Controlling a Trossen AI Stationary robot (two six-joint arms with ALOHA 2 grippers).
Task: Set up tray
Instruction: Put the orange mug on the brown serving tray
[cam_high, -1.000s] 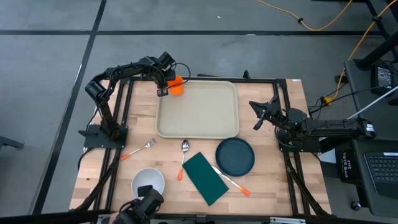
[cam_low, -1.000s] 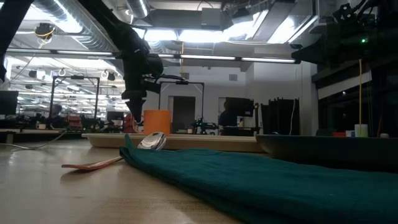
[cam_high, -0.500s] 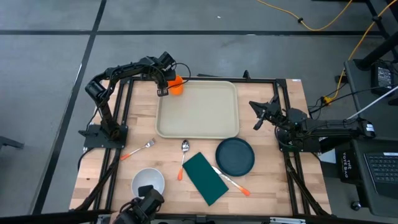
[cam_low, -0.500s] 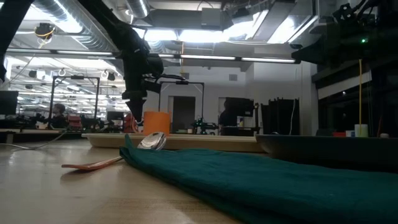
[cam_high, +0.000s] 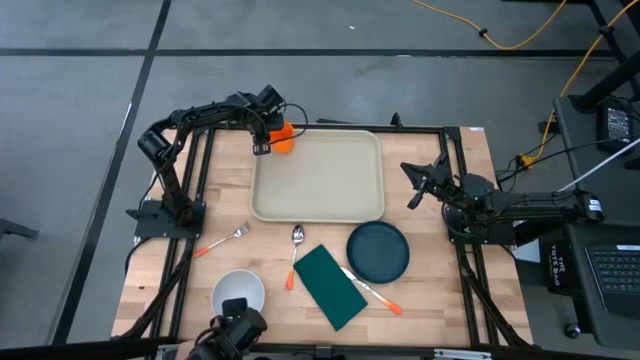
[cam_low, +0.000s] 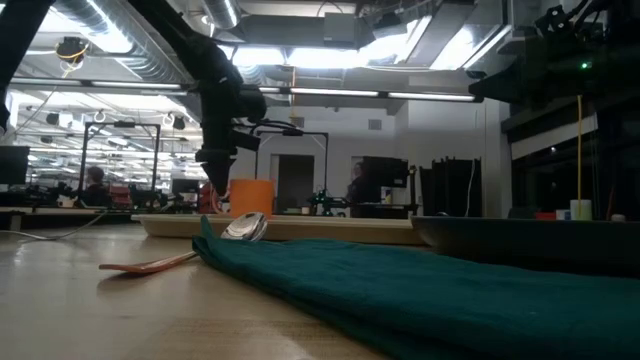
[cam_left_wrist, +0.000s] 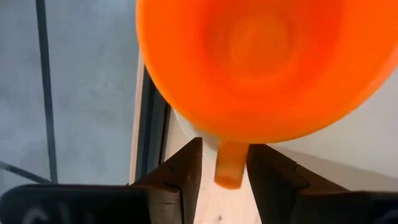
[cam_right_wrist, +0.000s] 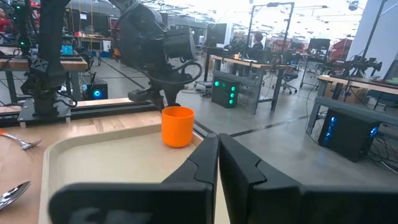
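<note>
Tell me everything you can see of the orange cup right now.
The orange cup looks like smooth plastic, round, open-topped, with a small handle. It stands upright at the far left corner of the tray. The left gripper straddles the handle with its fingers apart and gaps showing either side; no contact is visible. Nothing seems to be inside it.

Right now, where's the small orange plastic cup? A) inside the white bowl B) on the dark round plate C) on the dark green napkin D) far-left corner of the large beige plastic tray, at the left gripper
D: the orange cup stands at the far-left corner of the beige tray, with the left gripper right beside it, its fingers on either side of the cup's handle.
</note>
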